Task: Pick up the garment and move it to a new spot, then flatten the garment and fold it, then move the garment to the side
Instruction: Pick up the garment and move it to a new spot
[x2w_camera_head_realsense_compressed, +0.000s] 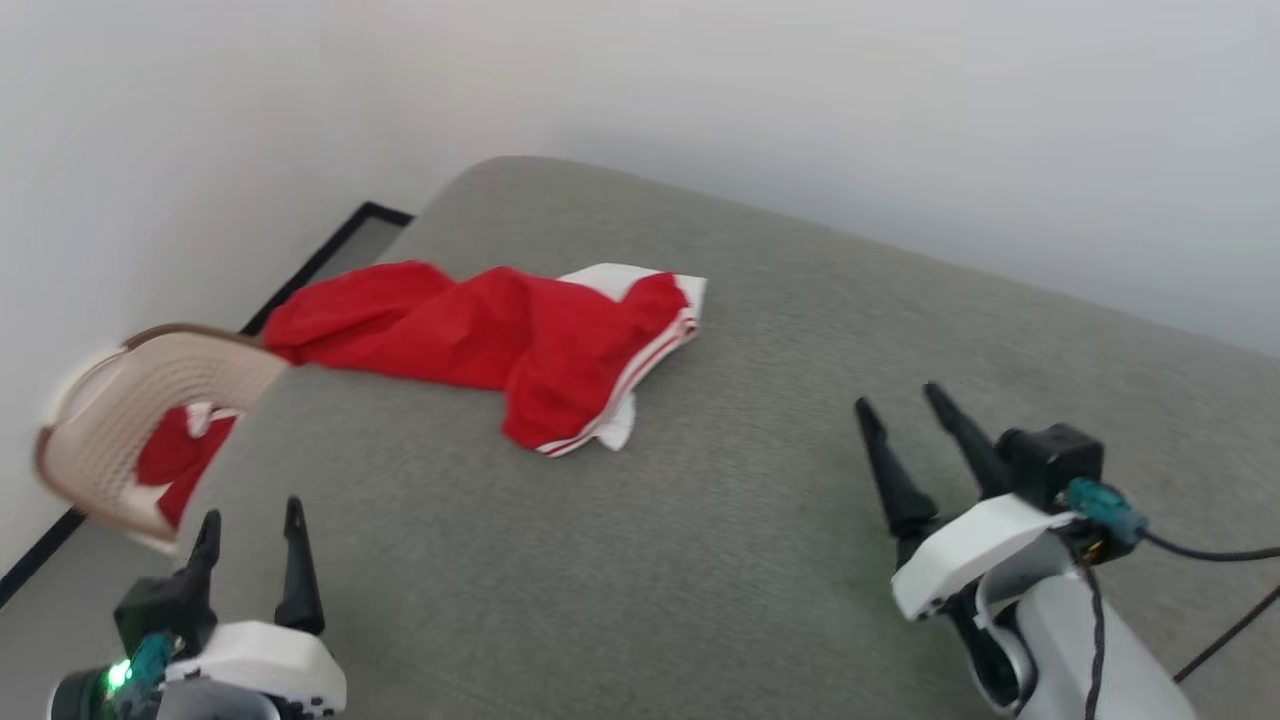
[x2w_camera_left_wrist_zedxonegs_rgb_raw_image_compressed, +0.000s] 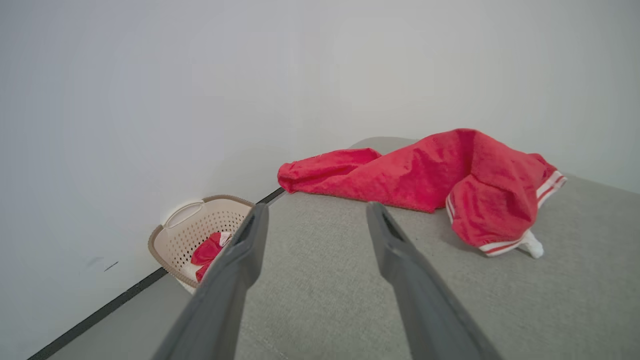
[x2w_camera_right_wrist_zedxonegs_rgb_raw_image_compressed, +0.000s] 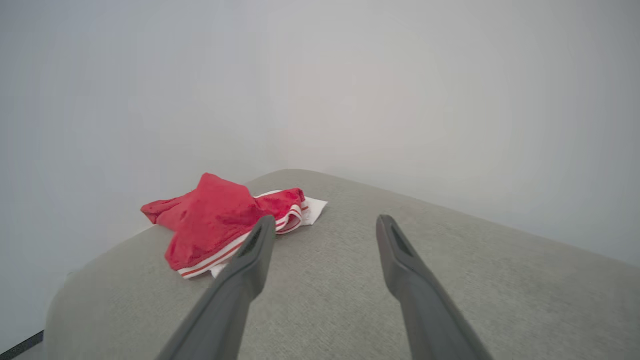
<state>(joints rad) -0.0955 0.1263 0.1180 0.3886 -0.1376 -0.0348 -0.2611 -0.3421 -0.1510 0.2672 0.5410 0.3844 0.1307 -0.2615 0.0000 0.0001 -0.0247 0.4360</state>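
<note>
A crumpled red garment (x2w_camera_head_realsense_compressed: 480, 335), likely soft and light, is lying on a grey table (x2w_camera_head_realsense_compressed: 700, 560), its striped hem (x2w_camera_head_realsense_compressed: 640, 375) probably the easiest place to pinch, while the left gripper (x2w_camera_head_realsense_compressed: 250, 512) and right gripper (x2w_camera_head_realsense_compressed: 897, 397) are hovering spread and empty.

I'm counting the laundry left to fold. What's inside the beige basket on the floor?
The basket holds a bunched red cloth with white parts. What lies beneath it is covered, and the grey table hides part of the basket.

crumpled red garment (x2w_camera_head_realsense_compressed: 470, 335) with striped white trim, lying bunched.
</note>
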